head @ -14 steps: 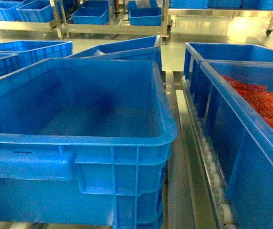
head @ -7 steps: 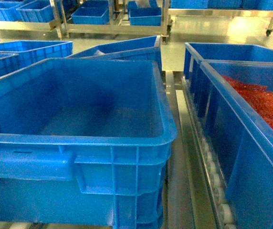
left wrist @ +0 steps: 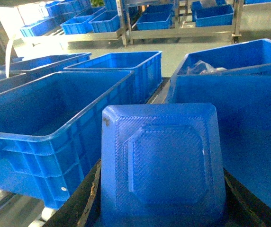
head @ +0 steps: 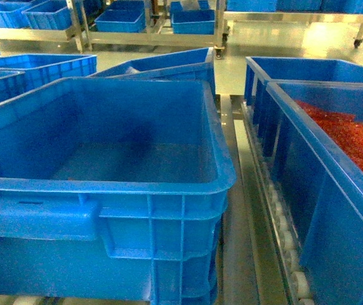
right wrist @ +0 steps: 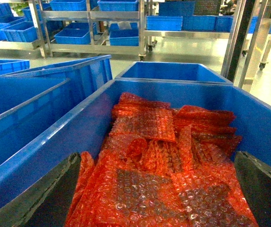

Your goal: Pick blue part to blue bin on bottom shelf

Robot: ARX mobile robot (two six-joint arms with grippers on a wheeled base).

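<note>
One blue part (left wrist: 161, 163) filled the left wrist view, held between the dark fingers of the left gripper (left wrist: 160, 208), which was closed on it. I judged the carrying step was in hand, and the next move called for bringing it over the empty blue bin (head: 223, 181) and releasing. The right gripper (right wrist: 157, 198) stood open above the red bubble wrap (right wrist: 164, 161).

Overhead light floods the far floor (head: 283, 38), which glares pale yellow-white in the head view. The blue bin (head: 105, 184) holds a soft dark shadow on its bottom. Colours run oversaturated, details faintly soft and grainy. In the left wrist view the far left corner blows out white; the near blue part (left wrist: 161, 165) looks slightly blurred, perhaps from closeness.
</note>
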